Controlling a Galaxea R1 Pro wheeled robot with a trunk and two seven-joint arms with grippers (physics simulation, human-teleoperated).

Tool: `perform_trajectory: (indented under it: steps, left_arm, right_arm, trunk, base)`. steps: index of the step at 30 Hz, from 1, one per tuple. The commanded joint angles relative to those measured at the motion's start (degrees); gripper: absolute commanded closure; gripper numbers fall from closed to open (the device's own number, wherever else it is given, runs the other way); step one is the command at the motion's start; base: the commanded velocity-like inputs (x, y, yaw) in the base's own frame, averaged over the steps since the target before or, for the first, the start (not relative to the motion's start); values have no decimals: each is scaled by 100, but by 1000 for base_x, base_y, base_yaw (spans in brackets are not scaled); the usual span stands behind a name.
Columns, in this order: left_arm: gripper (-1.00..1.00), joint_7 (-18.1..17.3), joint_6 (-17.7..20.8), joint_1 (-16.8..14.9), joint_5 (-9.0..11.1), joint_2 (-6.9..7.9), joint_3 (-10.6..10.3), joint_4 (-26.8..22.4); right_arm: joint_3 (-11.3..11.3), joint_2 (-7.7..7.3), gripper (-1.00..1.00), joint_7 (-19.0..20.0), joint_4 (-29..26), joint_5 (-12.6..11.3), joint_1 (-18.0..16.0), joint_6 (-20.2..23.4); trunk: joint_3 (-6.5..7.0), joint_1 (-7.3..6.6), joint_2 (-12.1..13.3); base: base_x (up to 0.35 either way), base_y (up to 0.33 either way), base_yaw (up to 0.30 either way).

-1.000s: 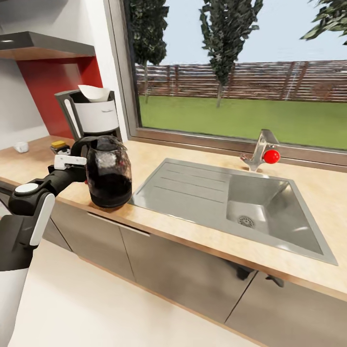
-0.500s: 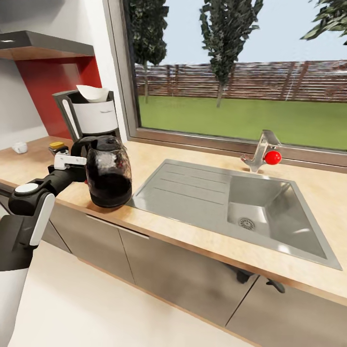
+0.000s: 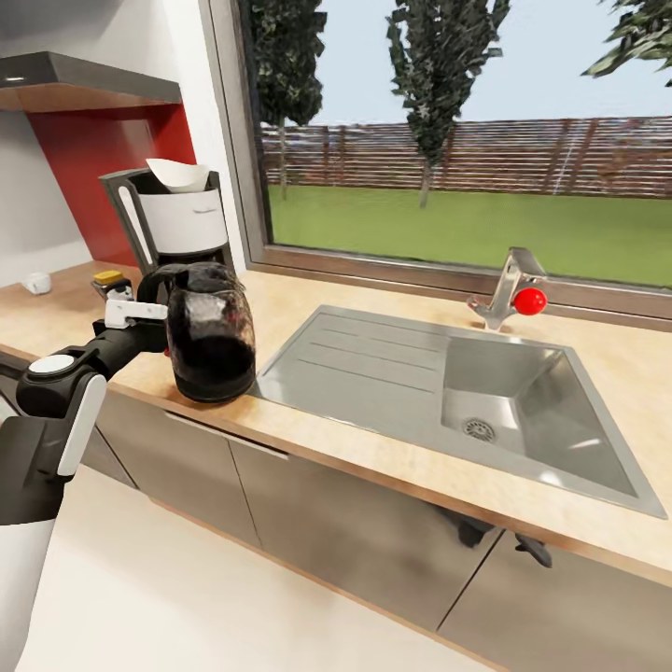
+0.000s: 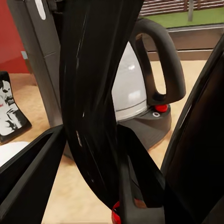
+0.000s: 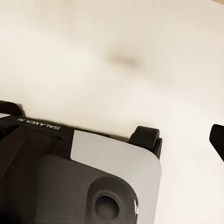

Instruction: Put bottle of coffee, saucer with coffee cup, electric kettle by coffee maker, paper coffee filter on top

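On the kitchen countertop (image 3: 392,457), just left of the sink (image 3: 448,392): electric kettle (image 3: 210,331), in front of the coffee maker (image 3: 177,224). Left gripper (image 3: 154,315) pinching its black handle (image 4: 95,93) between both fingers. Right gripper's (image 5: 186,135) spread: cannot tell.

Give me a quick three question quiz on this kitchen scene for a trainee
1. True or false: the paper coffee filter sits on top of the coffee maker.
2. What does the left gripper hold? A) bottle of coffee B) electric kettle C) coffee cup
3. Fill in: the electric kettle stands between the coffee maker and the ____.

Key: 1 true. 2 B, by its handle. 3 sink.
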Motion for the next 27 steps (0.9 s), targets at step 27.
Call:
perform_trajectory:
  steps: [27]
  left_arm:
    - [100, 7, 30, -5, 36, 3, 155, -11]
  right_arm:
    - [30, -7, -100, 5, -10, -60, 1, 52]
  trunk:
    - [-167, 197, -364]
  base:
    - [0, 0, 0]
